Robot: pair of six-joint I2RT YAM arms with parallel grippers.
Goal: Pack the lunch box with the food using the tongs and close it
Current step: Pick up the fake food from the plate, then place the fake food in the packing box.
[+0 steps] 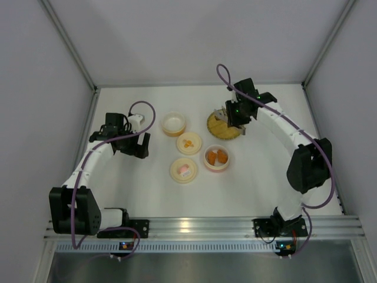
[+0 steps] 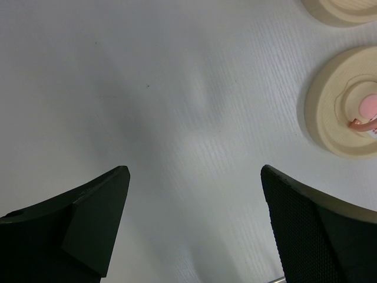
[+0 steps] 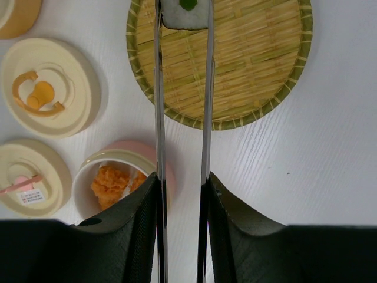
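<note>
Evidently right claw (image 3: 182, 184) grips tongs (image 3: 158, 88)

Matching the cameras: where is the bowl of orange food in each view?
Top external: bowl right of centre, below the woven plate.
Left wrist: not in it.
Right wrist: bowl lower left, by the tongs.
Shared landmark: the pink-marked lid, in all three views.

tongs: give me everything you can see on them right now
The tongs are two slim, shiny grey metal arms, nearly parallel, squeezed by the right gripper. They reach out over the woven plate, flanking a white-and-dark cube on both sides, apparently pinching it. Their joined end is hidden.
</note>
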